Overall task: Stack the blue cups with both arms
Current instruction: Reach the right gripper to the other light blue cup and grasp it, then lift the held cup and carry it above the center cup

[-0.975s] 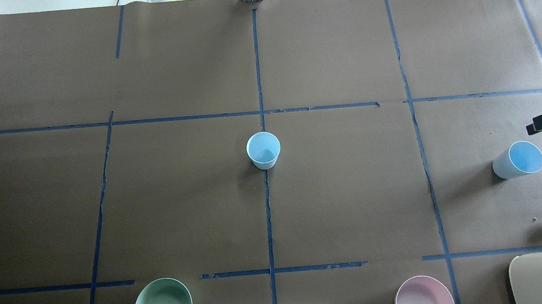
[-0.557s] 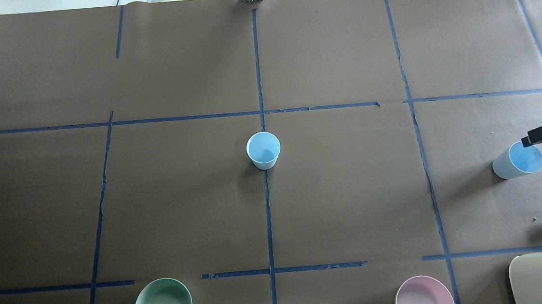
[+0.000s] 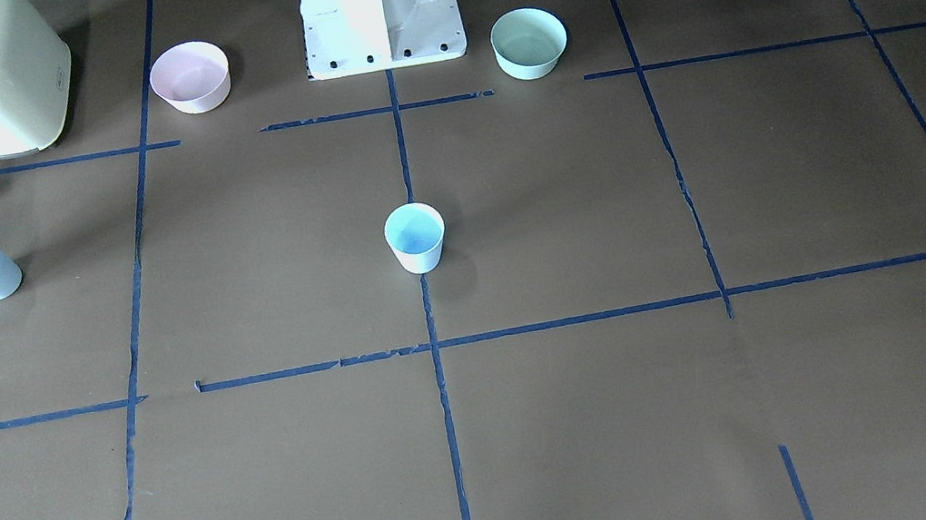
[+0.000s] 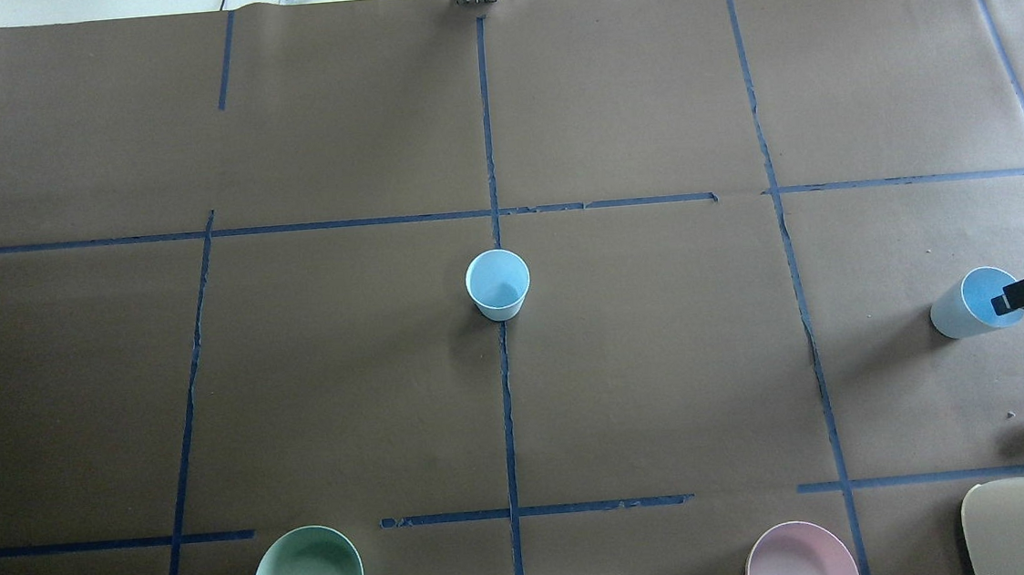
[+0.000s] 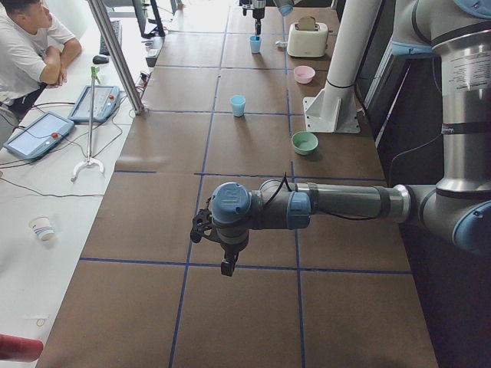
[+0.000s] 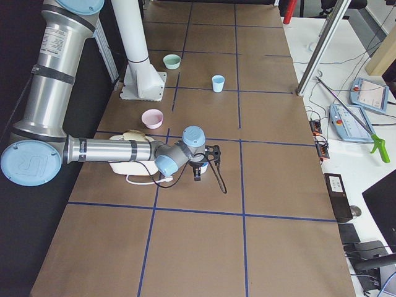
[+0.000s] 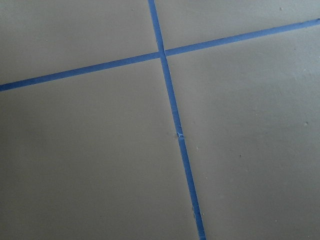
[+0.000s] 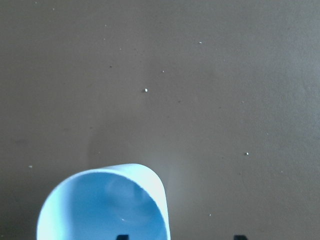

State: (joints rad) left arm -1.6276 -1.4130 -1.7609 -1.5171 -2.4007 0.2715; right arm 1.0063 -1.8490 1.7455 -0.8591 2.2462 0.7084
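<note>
The right tool [image 8: 181, 235] is open, one fingertip inside the rim of a blue cup [image 4: 966, 311] at the right end of the bench [image 4: 664, 358], the other outside. The second cup [image 4: 497, 284] stands at the centre. The left tool [image 5: 227, 267] is open.

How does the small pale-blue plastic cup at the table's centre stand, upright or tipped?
Upright: the centre cup rests on its narrow base, open mouth facing up.
</note>
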